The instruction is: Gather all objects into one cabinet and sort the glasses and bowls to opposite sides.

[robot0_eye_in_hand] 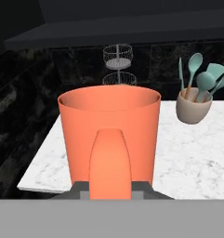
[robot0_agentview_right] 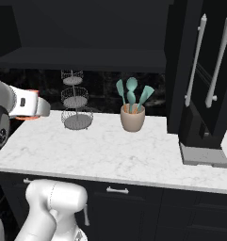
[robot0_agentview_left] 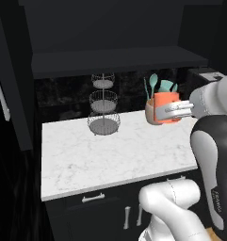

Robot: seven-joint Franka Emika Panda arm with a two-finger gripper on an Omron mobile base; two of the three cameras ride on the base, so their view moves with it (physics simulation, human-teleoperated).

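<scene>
The pictures are sharp, flat and made by a computer, with no blur. The white marble counter [robot0_agentview_left: 110, 150] is bright and even. The black cabinet [robot0_agentview_right: 86, 28] at 12 o'clock is very dark inside. The wire baskets [robot0_agentview_left: 104, 106] cast almost no shadow. Nothing shines or glares.

Simulated home kitchen. White marble counter [robot0_agentview_left: 101, 155] on black base cabinets with silver handles [robot0_agentview_left: 93, 198], black wall cabinet [robot0_agentview_left: 110, 59] above, dark backsplash. On the counter: 3-tier wire basket stand [robot0_agentview_left: 104, 106], tan crock [robot0_agentview_right: 133, 118] holding teal utensils [robot0_agentview_right: 132, 93]. Tall black unit with 2 long bar handles [robot0_agentview_right: 204, 61] at right.
</scene>
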